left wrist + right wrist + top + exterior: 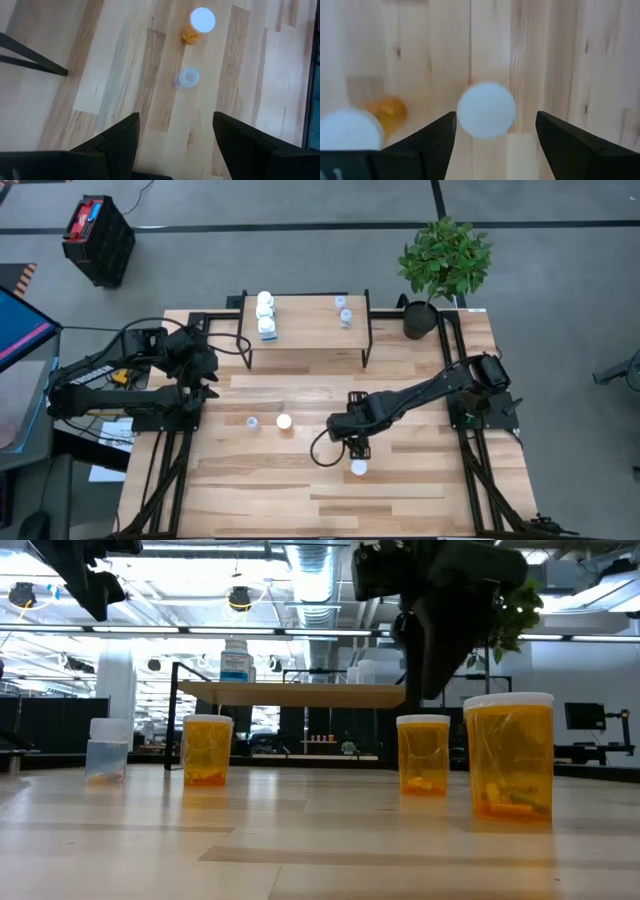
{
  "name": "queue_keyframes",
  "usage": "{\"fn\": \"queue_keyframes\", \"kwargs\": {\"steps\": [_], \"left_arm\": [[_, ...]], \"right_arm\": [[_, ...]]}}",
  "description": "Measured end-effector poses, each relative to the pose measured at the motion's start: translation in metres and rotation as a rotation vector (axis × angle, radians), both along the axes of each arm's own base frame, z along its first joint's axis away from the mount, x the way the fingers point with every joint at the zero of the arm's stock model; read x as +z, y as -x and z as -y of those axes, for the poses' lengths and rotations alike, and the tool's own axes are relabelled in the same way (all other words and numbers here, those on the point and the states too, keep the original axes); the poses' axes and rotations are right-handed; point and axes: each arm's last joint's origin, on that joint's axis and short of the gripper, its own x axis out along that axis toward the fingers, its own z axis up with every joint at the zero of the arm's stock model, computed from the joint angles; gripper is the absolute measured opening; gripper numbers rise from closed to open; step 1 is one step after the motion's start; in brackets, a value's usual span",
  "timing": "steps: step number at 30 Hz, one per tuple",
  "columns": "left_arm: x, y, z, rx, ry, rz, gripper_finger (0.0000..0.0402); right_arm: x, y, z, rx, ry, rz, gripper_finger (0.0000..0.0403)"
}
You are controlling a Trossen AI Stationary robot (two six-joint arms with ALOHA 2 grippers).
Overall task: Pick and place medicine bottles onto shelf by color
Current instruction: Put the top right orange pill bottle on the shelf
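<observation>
The shelf (305, 332) stands at the table's far side, with white medicine bottles (265, 315) on its left end and clear bluish ones (343, 311) to the right. A clear bottle (253, 423) and an orange, white-capped one (284, 421) stand on the table. My right gripper (358, 445) hovers open, pointing down, just above another orange bottle (423, 755), whose white cap (486, 110) shows between its fingers without touching them. A third orange bottle (358, 468) stands just nearer. My left gripper (208, 375) waits open at the left, high over the table.
A potted plant (443, 265) stands at the far right corner, beside the shelf. Black frame rails (160, 470) run along both table sides. Bare wood lies at the near side, below the orange bottles.
</observation>
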Motion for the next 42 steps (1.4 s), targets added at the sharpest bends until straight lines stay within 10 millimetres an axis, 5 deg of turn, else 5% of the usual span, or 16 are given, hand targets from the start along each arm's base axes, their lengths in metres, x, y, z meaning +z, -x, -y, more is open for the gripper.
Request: {"fn": "queue_keyframes", "kwargs": {"steps": [15,25,34,42], "left_arm": [[0.0,0.0,0.0,-0.007,-0.013,-0.001,0.0238],[0.0,0.0,0.0,-0.013,-0.016,-0.001,0.0238],[0.0,0.0,0.0,-0.013,-0.016,0.0,0.0238],[0.0,0.0,0.0,-0.012,-0.018,0.002,0.0238]], "right_arm": [[-0.008,-0.002,-0.001,0.003,-0.02,0.002,0.0297],[-0.039,-0.011,-0.004,0.003,-0.003,-0.065,0.0297],[-0.038,-0.012,-0.004,0.003,-0.007,-0.054,0.0296],[-0.034,-0.014,-0.001,-0.004,-0.009,-0.05,0.0245]]}}
